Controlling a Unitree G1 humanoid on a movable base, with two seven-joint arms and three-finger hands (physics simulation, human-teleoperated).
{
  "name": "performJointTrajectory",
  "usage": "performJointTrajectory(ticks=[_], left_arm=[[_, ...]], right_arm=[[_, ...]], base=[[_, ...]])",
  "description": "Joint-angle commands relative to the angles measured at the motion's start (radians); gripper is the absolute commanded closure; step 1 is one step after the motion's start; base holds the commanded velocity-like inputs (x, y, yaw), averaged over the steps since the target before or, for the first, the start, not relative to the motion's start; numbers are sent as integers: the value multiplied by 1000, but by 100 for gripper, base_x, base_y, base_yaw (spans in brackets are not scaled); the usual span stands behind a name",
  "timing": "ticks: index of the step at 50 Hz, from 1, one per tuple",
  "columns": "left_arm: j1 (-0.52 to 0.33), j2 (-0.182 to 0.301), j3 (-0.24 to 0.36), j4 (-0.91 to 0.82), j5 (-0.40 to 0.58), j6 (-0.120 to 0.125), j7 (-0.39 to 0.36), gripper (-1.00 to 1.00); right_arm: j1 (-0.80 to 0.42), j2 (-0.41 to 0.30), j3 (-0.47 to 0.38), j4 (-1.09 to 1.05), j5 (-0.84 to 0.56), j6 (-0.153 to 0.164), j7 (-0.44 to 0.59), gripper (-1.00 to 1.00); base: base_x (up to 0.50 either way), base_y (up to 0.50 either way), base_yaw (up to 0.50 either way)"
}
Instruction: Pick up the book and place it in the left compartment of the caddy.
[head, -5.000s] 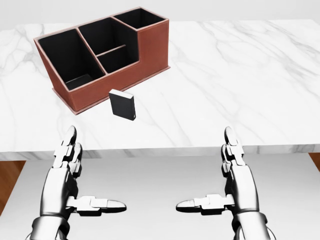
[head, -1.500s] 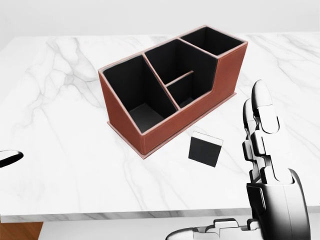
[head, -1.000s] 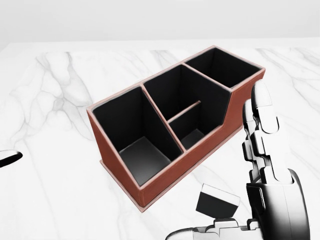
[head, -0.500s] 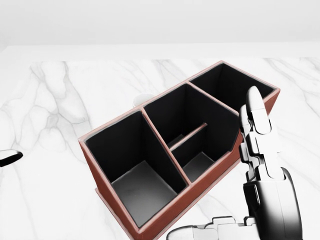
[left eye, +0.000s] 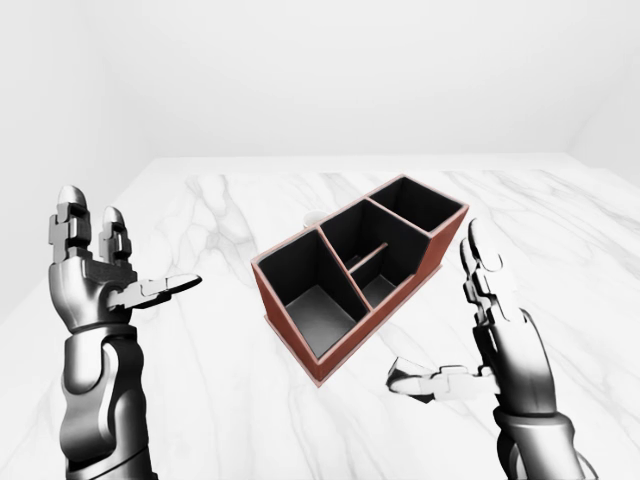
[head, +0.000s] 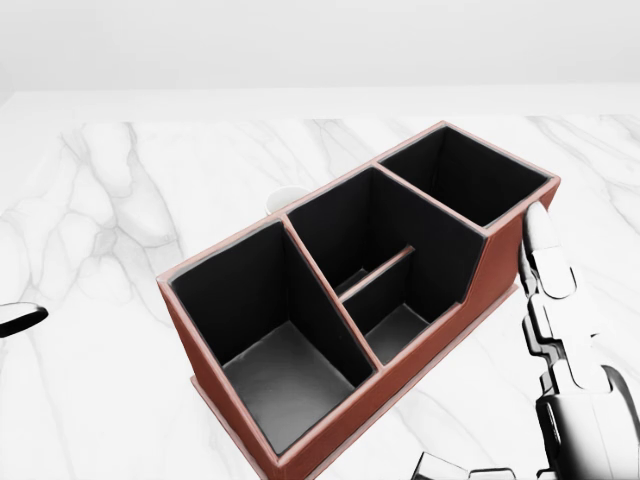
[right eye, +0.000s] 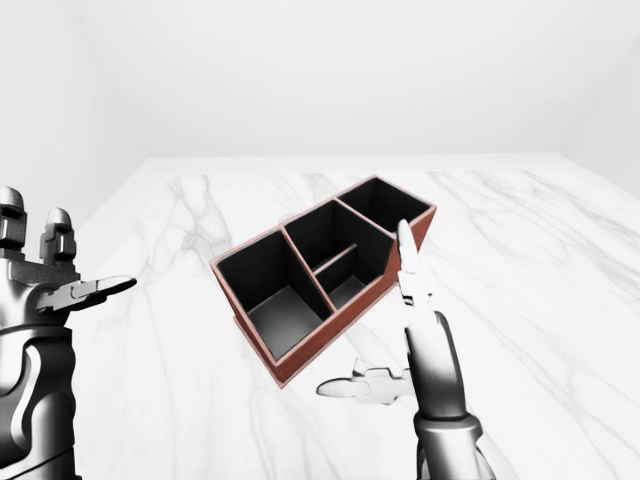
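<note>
Right hand (left eye: 470, 340): raised at lower right of the left-eye view, fingers straight and spread, thumb stretched out leftward; nothing held.
Left hand (left eye: 95, 280): lifted at far left, well apart from the caddy, fingers upright, thumb out sideways; nothing held.
Book: not clearly seen in any view; possibly a dark sliver just under the right thumb in the left-eye view, too small and hidden to tell for sure.
Caddy (head: 400, 375): reddish-brown leather organiser with black lining, set at a slant on the white marble table (left eye: 200, 400); fills most of the head view.
Left compartment (head: 275, 365): large, open, bare down to its floor.
Middle section: split by a low divider; nothing inside.
Right compartment (head: 465, 180): nothing inside, farthest up the head view.
Pale round shape (head: 287, 197): just past the caddy's far wall; identity unclear.
Progress: early, by the look of it; book not grasped, not lifted, not placed.
Left to do: locate and grip the book, carry over, lower into the left compartment.
</note>
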Motion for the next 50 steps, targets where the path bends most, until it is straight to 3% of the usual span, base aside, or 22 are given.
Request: performJointTrajectory(ticks=[1,13,19,23,35,50], left_arm=[[3,5,14,-15,-10,0,2,-100],[5,1,10,-22,-5,0,8,-100],[2,2,10,-6,-4,0,4,-100],[-1,6,15,-7,-9,0,8,-100],[-7,17,22,8,-25,0,15,-100],[-5,13,16,12,-19,0,13,-100]], right_arm=[[89,14,-25,-87,-97,0,91,-100],[154,29,-107,-31,-122,0,208,-100],[131,86,-187,6,-147,0,294,-100],[118,99,-195,8,-202,0,331,-100],[128,125,-238,128,-231,0,365,-100],[132,184,-357,210,-237,0,450,-100]], base=[[0,0,0],[0,0,0],[0,0,0],[0,0,0],[0,0,0],[0,0,0]])
